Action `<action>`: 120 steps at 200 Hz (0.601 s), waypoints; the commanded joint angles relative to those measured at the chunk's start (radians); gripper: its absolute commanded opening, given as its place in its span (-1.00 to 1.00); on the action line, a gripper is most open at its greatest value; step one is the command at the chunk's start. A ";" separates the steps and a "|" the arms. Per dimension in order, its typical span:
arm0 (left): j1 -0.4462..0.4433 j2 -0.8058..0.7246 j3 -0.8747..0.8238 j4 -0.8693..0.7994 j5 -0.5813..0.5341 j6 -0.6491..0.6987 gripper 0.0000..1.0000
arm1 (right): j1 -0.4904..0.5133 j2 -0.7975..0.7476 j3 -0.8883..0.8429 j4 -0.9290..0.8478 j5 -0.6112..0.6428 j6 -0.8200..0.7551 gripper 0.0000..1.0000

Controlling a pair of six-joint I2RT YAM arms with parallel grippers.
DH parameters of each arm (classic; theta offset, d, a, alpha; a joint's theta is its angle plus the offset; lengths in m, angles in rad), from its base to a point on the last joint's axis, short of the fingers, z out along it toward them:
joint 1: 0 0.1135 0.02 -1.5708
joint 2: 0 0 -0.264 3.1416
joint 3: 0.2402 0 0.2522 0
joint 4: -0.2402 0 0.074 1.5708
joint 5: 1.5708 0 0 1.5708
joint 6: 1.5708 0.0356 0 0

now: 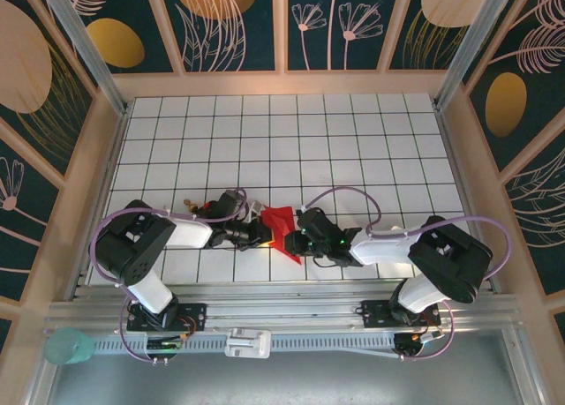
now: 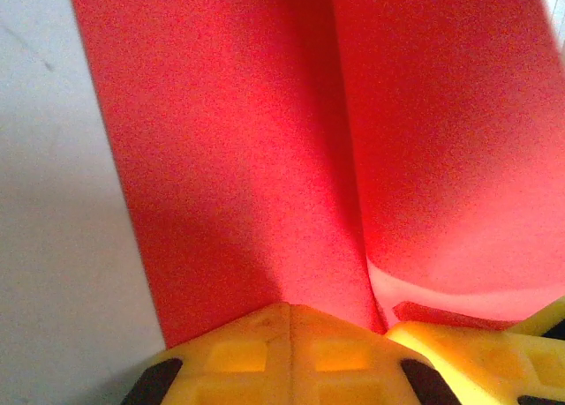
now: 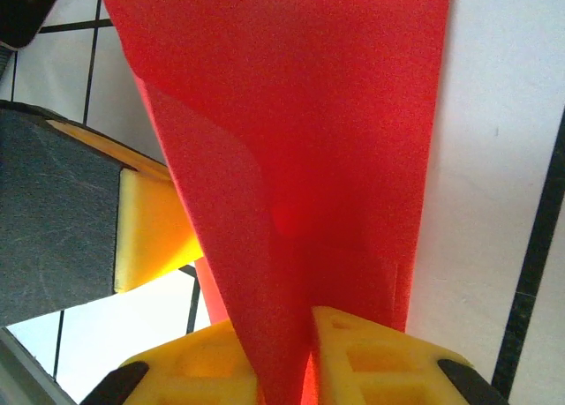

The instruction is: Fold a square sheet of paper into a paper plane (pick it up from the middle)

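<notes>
The square sheet of paper [image 1: 281, 221] is a creased bright red shape on the white grid table, between both grippers. In the right wrist view a raised fold of the paper [image 3: 300, 114] runs down between my yellow fingers [image 3: 371, 361], and the right gripper [image 3: 305, 356] is closing on it. In the left wrist view the left gripper [image 2: 291, 321] has its fingers pressed together with no paper in the seam, and its tips sit against the red paper [image 2: 247, 158]. From above, the left gripper [image 1: 263, 236] and right gripper [image 1: 296, 239] nearly touch. I cannot tell whether the folded sheet is the paper plane.
The white gridded table [image 1: 291, 140] stretches back to the patterned walls. A metal rail [image 1: 282, 312] runs along the near edge by the arm bases, and a teal cup [image 1: 71, 345] stands at the near left. Purple cables loop over both arms.
</notes>
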 commanded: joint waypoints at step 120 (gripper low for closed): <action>-0.003 -0.007 0.065 -0.081 -0.006 0.050 -1.00 | -0.008 0.074 -0.010 0.005 -0.036 0.004 -0.81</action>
